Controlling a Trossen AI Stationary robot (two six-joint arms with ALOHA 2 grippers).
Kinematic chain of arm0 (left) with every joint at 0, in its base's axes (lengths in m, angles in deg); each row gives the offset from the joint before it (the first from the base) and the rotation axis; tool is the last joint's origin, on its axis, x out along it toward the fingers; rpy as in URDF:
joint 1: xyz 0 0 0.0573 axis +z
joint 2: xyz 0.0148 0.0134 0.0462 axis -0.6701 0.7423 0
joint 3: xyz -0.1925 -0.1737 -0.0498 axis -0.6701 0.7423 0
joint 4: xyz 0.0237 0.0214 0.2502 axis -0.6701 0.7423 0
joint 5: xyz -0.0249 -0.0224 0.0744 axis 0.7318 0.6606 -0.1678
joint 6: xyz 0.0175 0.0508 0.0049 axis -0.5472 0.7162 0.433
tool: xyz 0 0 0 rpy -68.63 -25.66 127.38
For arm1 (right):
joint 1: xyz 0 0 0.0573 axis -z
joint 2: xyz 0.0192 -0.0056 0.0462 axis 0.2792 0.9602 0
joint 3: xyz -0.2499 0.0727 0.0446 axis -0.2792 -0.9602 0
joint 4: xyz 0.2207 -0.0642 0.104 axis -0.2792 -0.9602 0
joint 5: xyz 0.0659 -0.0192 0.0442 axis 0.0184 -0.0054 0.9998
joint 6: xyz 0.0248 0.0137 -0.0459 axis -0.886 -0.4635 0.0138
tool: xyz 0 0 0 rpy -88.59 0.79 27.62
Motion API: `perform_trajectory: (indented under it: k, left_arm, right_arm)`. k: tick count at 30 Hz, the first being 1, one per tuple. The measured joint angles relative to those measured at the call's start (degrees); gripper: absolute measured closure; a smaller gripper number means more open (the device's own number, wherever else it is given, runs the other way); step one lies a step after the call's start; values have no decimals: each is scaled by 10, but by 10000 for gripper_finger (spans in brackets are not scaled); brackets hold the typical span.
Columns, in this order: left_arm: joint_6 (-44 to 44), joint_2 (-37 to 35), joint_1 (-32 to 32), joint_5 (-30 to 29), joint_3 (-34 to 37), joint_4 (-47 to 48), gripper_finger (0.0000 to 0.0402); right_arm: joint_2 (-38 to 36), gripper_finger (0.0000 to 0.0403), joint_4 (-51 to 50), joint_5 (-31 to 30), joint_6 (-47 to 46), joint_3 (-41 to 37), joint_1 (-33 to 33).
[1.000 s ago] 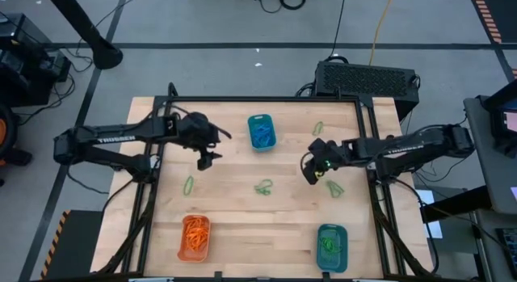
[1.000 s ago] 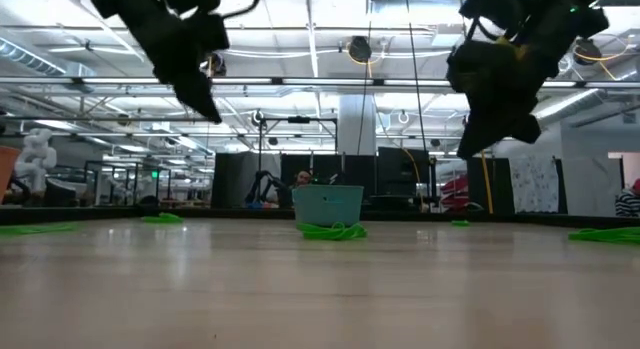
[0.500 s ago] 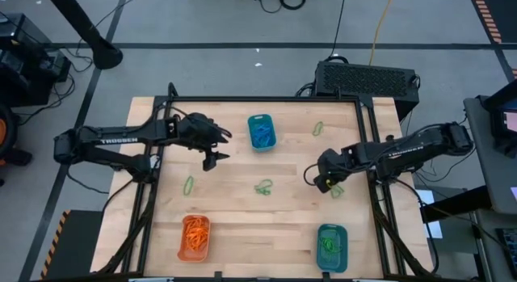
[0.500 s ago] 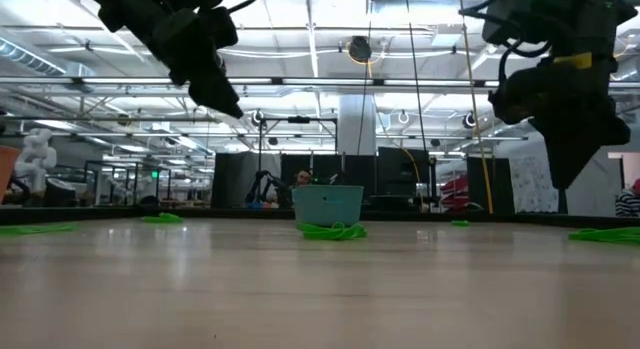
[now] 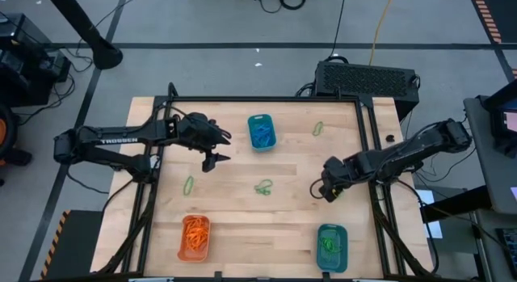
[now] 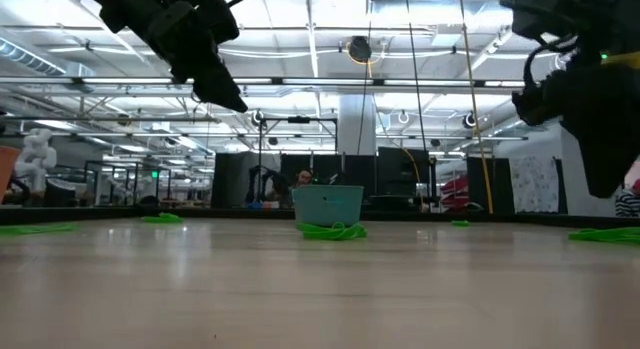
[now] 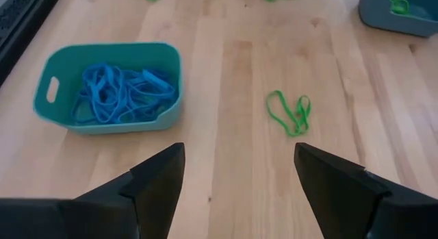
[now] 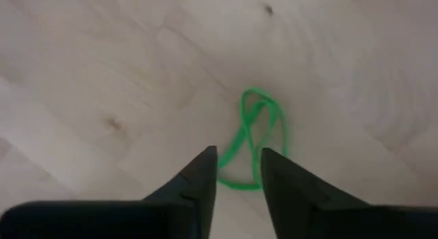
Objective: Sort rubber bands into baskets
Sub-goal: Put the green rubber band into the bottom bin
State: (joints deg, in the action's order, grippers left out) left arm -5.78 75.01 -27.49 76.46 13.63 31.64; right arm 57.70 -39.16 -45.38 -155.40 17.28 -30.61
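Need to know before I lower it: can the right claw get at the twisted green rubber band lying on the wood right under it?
Probably yes. The right claw hangs straight above the twisted green rubber band, fingers slightly parted, with only bare wooden table around it.

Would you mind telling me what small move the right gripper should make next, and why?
Probably lower straight down and close. The right gripper hangs over a green rubber band on the bare wood, its fingers a little apart with the near end of the loop between their tips, so a short drop should catch it.
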Motion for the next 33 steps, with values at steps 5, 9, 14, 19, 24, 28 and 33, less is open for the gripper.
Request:
perform_trajectory:
  k: [5,9,14,19,24,28,33]
  left_arm:
    - [0,0,-4,9,0,0,121]
    - [0,0,-8,9,0,0,121]
    - [0,0,-9,9,0,0,121]
    - [0,0,-9,9,0,0,121]
    - [-1,0,-9,9,0,0,121]
    - [-1,0,-14,9,0,0,121]
    - [-1,0,-25,9,0,0,121]
  right_arm:
    - [0,250,16,26,-18,-46,0]
    - [0,233,71,46,-9,-71,-6]
    - [0,235,104,46,-7,-85,-7]
    - [0,250,103,46,-8,-86,-7]
    - [0,288,103,46,-5,-86,-7]
    - [0,342,101,46,-6,-86,-7]
    - [0,396,104,46,7,-85,-7]
